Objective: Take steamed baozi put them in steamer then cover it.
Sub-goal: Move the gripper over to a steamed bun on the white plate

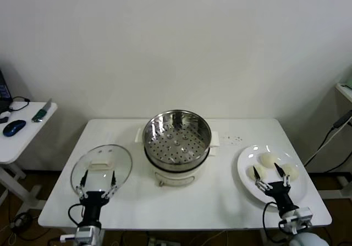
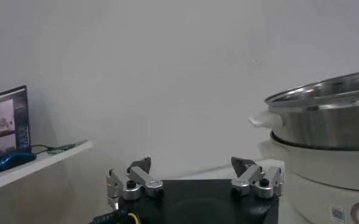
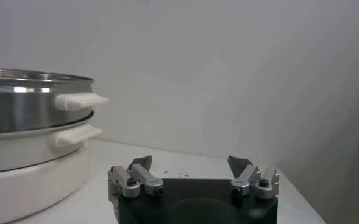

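Right hand (image 1: 270, 178) spread over plate rim (image 1: 246, 180) | steamer (image 1: 177, 137) uncovered

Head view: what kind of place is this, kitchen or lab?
Likely a lab or office test setup, not a kitchen: a plain white folding table against a bare white wall, a side desk with a blue computer mouse, and a shiny round steel steamer staged centrally.

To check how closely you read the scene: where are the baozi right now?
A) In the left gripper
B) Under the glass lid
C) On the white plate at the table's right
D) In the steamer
C: the baozi lie on the plate at the right, by the open right gripper; the steamer holds nothing, and the lid lies flat at the left.
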`<state>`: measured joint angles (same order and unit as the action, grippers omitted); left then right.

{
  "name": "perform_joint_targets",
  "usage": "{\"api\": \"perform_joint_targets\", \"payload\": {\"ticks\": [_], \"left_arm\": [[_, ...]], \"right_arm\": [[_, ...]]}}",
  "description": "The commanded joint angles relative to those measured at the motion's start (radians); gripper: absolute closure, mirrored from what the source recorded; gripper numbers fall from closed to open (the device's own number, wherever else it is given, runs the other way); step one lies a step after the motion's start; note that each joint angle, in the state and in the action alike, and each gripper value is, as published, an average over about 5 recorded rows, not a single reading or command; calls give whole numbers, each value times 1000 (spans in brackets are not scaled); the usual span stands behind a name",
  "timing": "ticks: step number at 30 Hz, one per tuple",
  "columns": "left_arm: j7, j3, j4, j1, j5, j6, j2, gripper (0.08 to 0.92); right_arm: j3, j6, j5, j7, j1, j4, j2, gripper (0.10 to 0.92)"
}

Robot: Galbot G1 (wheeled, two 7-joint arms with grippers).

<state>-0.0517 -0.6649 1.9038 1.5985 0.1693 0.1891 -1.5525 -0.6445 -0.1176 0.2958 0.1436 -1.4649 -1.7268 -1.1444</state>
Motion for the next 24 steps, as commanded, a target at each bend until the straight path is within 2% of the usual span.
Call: {"api": "perform_joint_targets", "payload": {"ticks": [1,5,11,18,24], "left_arm": [[-6,4,2,8,15,15,1,177],[-8,12,-1,19,20,30,-1,177],[-22,27,-18,27,38,70,-10,177],[-35,44,-41,16,66,98,-20,177],[-48,51,-61,10,71,110,-25,177]], "right_arm": [[5,85,-43,86,92,5,114,203],[41,216,-87,195,186,20,276,203],[135,363,-135,481,327,77,576,203],[353,274,-230,806,559,190,779,203],[786,172,-435,1001,1017,331,792,203]]}}
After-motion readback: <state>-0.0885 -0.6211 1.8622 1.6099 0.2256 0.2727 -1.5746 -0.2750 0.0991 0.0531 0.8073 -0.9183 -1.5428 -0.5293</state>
